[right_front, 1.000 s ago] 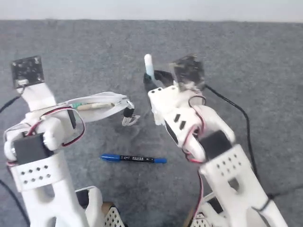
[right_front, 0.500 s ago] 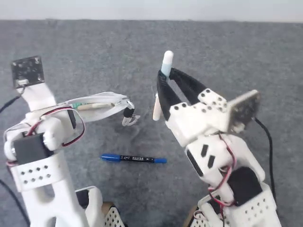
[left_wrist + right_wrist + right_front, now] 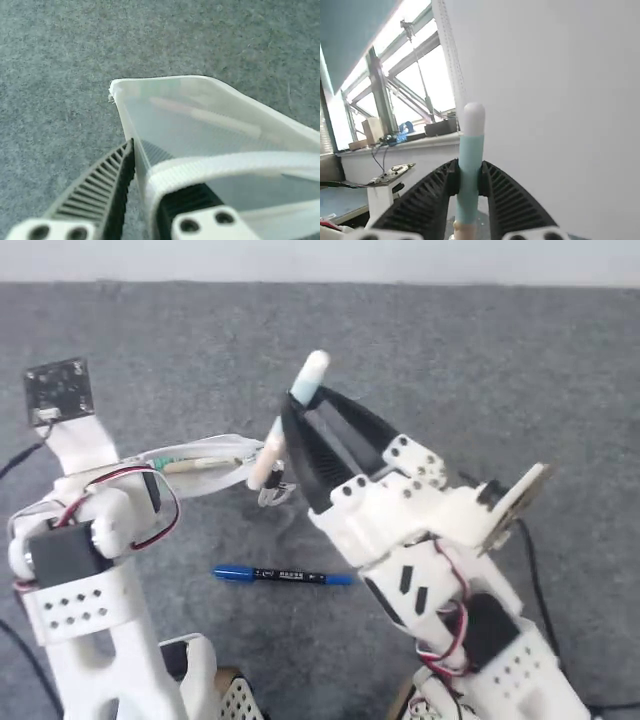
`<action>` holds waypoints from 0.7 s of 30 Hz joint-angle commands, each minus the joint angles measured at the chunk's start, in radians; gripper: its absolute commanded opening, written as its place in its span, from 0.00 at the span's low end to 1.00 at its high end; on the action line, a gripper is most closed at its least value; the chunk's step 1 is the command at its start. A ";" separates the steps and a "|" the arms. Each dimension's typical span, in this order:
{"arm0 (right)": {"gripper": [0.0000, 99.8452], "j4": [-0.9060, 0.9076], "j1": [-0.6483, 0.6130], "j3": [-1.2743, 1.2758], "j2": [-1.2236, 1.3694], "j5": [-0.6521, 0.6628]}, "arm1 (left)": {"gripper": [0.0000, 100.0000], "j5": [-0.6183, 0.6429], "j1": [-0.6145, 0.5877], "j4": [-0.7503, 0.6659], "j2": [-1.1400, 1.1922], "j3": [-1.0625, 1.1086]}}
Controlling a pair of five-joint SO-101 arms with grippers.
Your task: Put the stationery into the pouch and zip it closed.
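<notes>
A translucent white pouch (image 3: 205, 462) hangs above the grey carpet, and my left gripper (image 3: 142, 175) is shut on its zip rim (image 3: 210, 167). Through the pouch (image 3: 200, 125) wall a pale stick shows inside. My right gripper (image 3: 303, 402) is shut on a white and teal pen (image 3: 290, 415), which is tilted. The pen's lower end is at the pouch's open end by the zip pull (image 3: 272, 488); I cannot tell whether it is inside. The right wrist view shows the pen (image 3: 470, 165) upright in the picture, clamped in my right gripper (image 3: 469, 182). A blue marker (image 3: 280, 576) lies on the carpet in front.
Grey carpet (image 3: 480, 360) covers the table. Both arm bases stand at the near edge, with the blue marker between them. A black cable (image 3: 530, 540) runs along the right side. Open carpet lies behind the pouch.
The right arm swung the pen leftward and tipped it, bringing its lower end to the pouch's opening. The left arm, pouch and blue marker stayed put.
</notes>
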 commanded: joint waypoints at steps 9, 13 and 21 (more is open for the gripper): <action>0.01 -0.541 -0.024 0.054 0.387 -0.008 | 0.01 -0.009 0.006 0.000 0.005 -0.044; 0.01 -0.650 -0.025 0.054 0.530 -0.008 | 0.01 -0.009 0.005 0.000 0.005 -0.044; 0.01 -0.667 -0.047 0.054 0.720 -0.005 | 0.01 -0.008 -0.040 -0.005 0.005 -0.044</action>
